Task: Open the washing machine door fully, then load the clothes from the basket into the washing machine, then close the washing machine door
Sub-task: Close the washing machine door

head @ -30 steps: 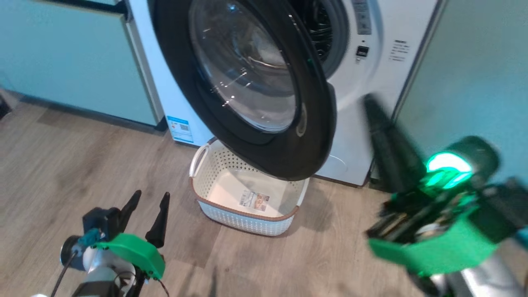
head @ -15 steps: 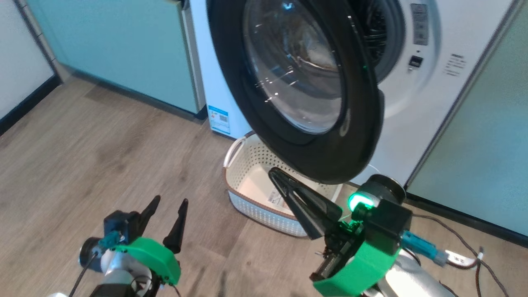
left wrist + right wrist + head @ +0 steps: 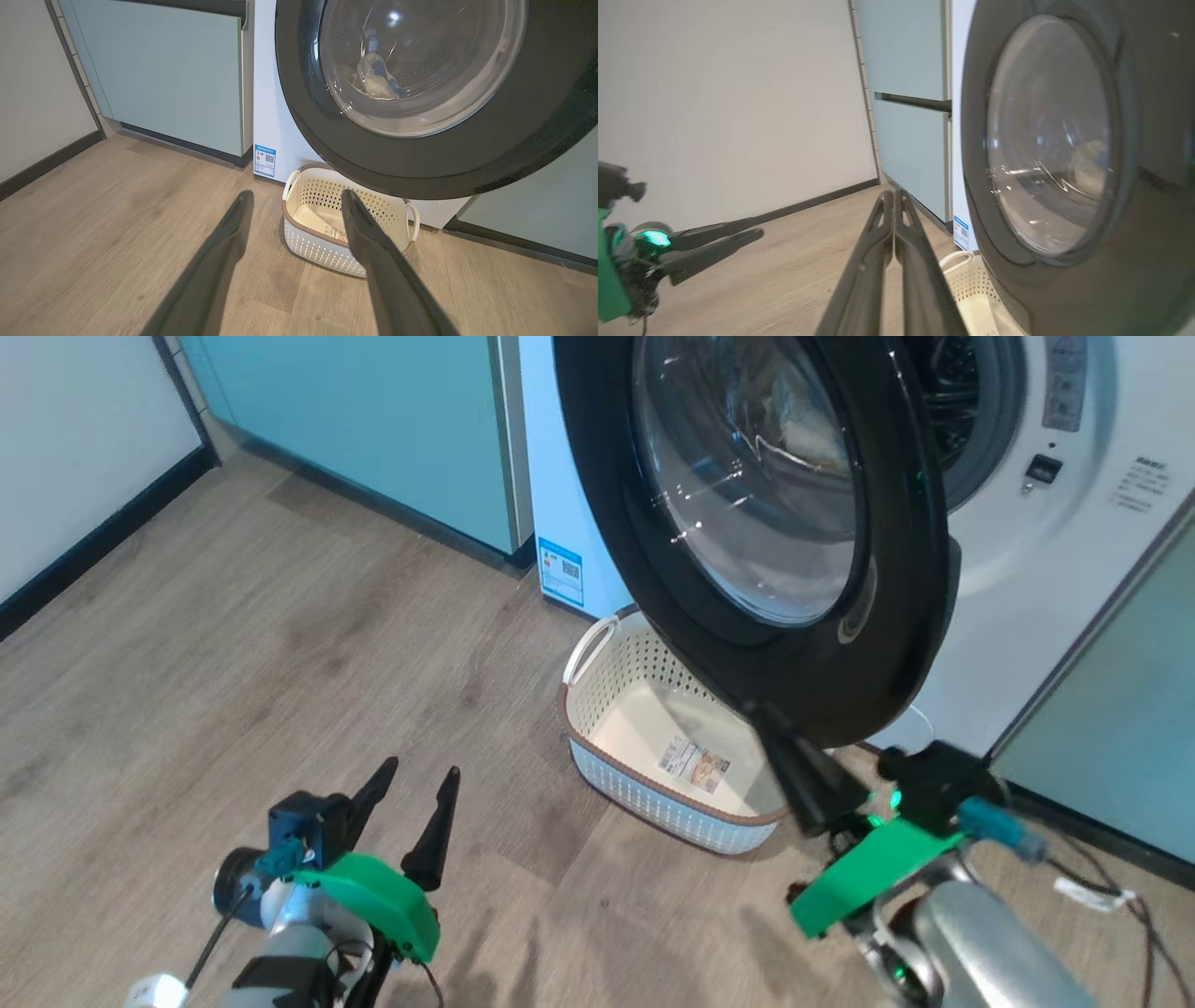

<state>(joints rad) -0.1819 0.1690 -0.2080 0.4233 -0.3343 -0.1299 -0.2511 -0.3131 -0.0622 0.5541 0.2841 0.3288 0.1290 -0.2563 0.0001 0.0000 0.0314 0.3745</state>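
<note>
The washing machine door (image 3: 756, 504) hangs swung out from the white washing machine (image 3: 1055, 579), its black rim overhanging the cream basket (image 3: 653, 800). The basket stands on the wood floor (image 3: 280, 616) against the machine's foot, a label showing on its bottom. Through the glass, pale clothes (image 3: 376, 81) with a touch of blue lie in the steel drum. The right tool (image 3: 766, 723), fingers pressed together and gripping nothing, points up at the door's lower rim above the basket's right end; contact cannot be made out. The left tool (image 3: 419, 771), spread wide and empty, hovers over the floor left of the basket. Teal cabinets (image 3: 373, 420) flank the machine.
</note>
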